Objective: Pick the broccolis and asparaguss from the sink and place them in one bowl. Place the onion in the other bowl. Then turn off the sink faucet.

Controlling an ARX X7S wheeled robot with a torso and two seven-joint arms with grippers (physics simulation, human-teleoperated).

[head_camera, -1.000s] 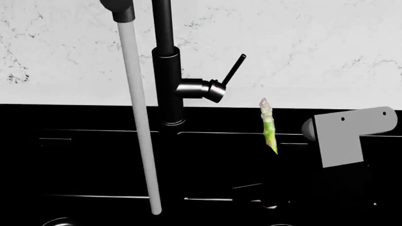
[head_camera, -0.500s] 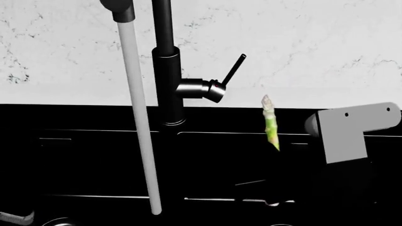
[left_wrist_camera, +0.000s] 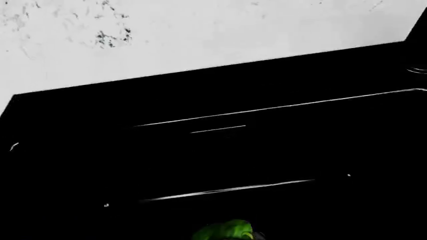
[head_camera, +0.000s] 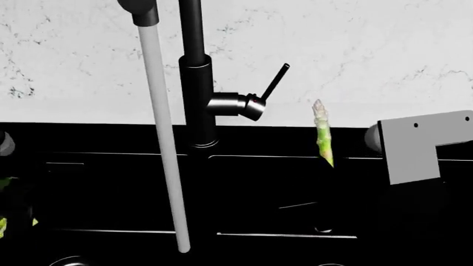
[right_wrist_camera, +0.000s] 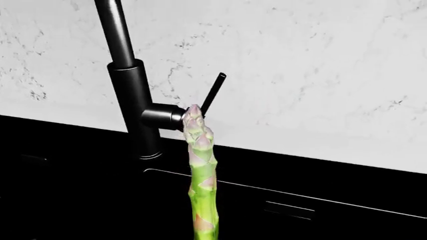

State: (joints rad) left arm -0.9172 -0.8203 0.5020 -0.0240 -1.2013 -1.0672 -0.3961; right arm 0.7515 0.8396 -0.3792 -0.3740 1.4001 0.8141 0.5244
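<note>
The black sink faucet (head_camera: 198, 77) stands behind the sink (head_camera: 111, 188) with its thin lever (head_camera: 275, 82) tilted up to the right, and a white stream of water (head_camera: 164, 144) falls from the spout. A slim green asparagus (head_camera: 322, 136) stands upright over the right basin, with my right gripper (head_camera: 326, 166) shut on its lower end; its dark fingers blend into the sink. It fills the middle of the right wrist view as asparagus (right_wrist_camera: 202, 175). A dark green broccoli (left_wrist_camera: 223, 231) sits at my left gripper (left_wrist_camera: 227, 236), which shows at the head view's left edge (head_camera: 6, 188). Bowls and onion are out of view.
A white marble backsplash (head_camera: 369, 55) runs behind the sink. The grey bracket of my right arm (head_camera: 414, 147) hangs over the right basin. The sink's back ledge (left_wrist_camera: 200, 95) meets the white wall in the left wrist view.
My right arm has risen and shifted right with the asparagus. My left arm has come up into the head view's left edge, carrying something green.
</note>
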